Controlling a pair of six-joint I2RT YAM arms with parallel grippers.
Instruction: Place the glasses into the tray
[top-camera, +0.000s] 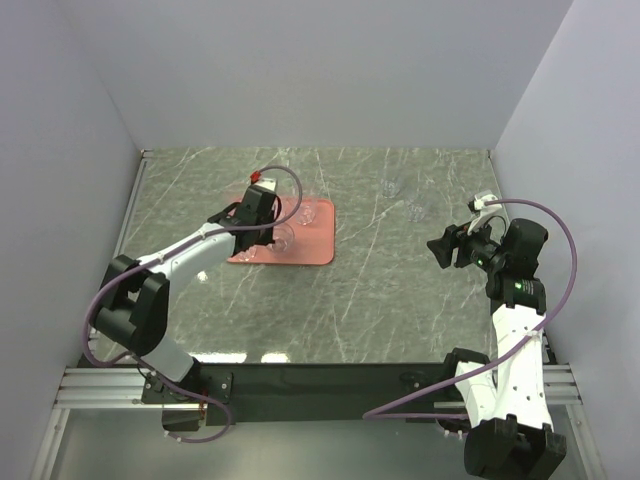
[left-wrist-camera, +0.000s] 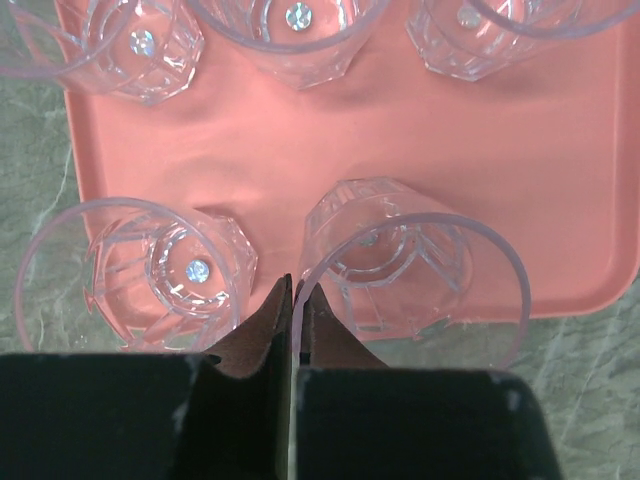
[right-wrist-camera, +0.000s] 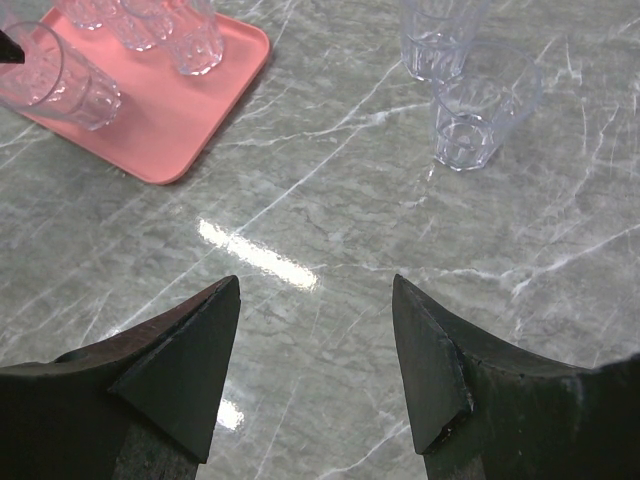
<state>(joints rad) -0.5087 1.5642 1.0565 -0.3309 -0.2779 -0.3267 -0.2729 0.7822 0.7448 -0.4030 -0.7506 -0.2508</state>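
Lab enclosure: plain white walls (top-camera: 300, 70) around marbled table (top-camera: 400, 300)

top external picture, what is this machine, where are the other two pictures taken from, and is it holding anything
Two robot arms are bolted at the near edge of a green-grey table; the top picture looks down on them. The other two come from a camera on each wrist. The left tool is shut on the rim of a clear glass at the pink tray, where four more glasses stand. The right tool is open and empty. Two glasses stand on the bare table.
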